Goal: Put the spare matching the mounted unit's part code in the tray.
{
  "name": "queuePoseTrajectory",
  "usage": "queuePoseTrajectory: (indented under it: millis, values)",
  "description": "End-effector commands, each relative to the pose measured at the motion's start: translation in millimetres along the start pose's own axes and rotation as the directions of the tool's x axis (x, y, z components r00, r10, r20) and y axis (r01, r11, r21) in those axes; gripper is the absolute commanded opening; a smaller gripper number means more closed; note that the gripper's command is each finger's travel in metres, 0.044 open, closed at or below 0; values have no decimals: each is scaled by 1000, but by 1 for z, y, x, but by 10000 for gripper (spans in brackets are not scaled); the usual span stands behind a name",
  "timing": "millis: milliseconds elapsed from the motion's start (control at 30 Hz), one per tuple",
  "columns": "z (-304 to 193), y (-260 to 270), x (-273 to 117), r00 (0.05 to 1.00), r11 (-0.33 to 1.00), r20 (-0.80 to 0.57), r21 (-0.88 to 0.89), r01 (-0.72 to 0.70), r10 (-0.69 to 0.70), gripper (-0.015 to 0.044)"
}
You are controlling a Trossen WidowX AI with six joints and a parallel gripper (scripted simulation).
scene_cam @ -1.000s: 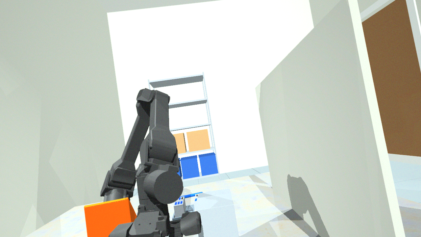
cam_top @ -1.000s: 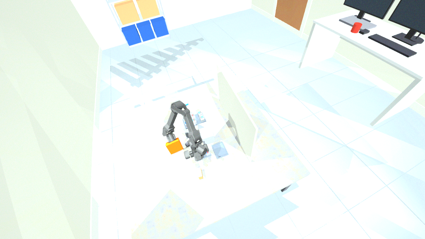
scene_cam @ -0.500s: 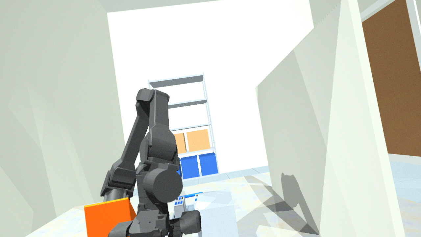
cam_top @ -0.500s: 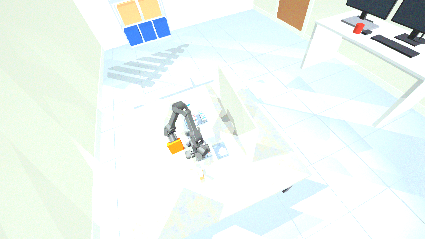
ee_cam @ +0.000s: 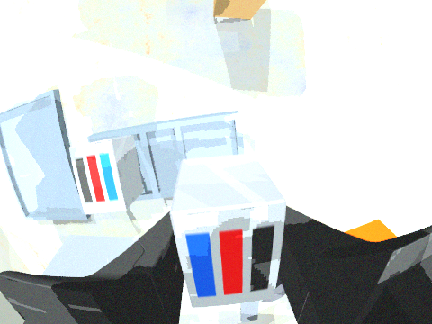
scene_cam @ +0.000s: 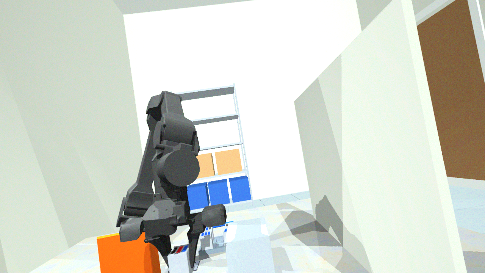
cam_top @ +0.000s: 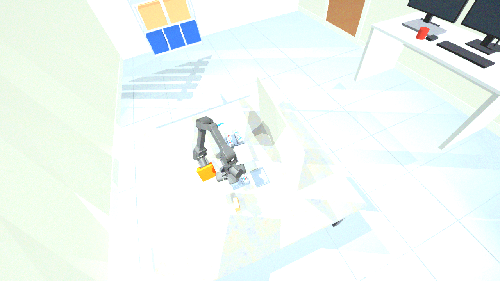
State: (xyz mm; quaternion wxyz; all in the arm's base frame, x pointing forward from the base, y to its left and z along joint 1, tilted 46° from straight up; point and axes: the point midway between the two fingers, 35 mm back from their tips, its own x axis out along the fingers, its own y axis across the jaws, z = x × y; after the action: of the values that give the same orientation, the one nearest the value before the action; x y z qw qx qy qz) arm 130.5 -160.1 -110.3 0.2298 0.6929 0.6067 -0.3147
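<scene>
My gripper (scene_cam: 181,264) (ee_cam: 222,210) is shut on a white spare (scene_cam: 178,260) (ee_cam: 227,184) with blue, red and black stripes. It holds the spare above the pale blue rack (ee_cam: 157,126), where slots show bare. Another white spare (cam_top: 245,179) (ee_cam: 121,166) with dark, red and light blue stripes sits at the rack's left end in the wrist view. The pale blue tray (cam_top: 256,180) (ee_cam: 42,166) lies beyond that spare, with nothing in it. I cannot make out the mounted unit's code on its back.
An orange box (cam_top: 206,172) (scene_cam: 125,254) stands by the arm's base. A pale block (scene_cam: 249,247) stands right of the gripper, and a tall panel (cam_top: 269,115) (scene_cam: 390,152) beyond it. A second rack (scene_cam: 216,251) holds striped white units. A small yellow-orange block (cam_top: 236,204) (ee_cam: 238,9) stands past the near rack.
</scene>
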Motion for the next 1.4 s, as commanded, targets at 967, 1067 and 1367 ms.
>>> queuePoseTrajectory:
  millis: [967,1067,1367]
  values:
    - [13,48,-85,1000,1000,22,-8,7,-6,0]
    - [14,60,-86,1000,1000,22,-8,5,-5,0]
    - [17,102,-86,999,999,32,-31,-5,6,0]
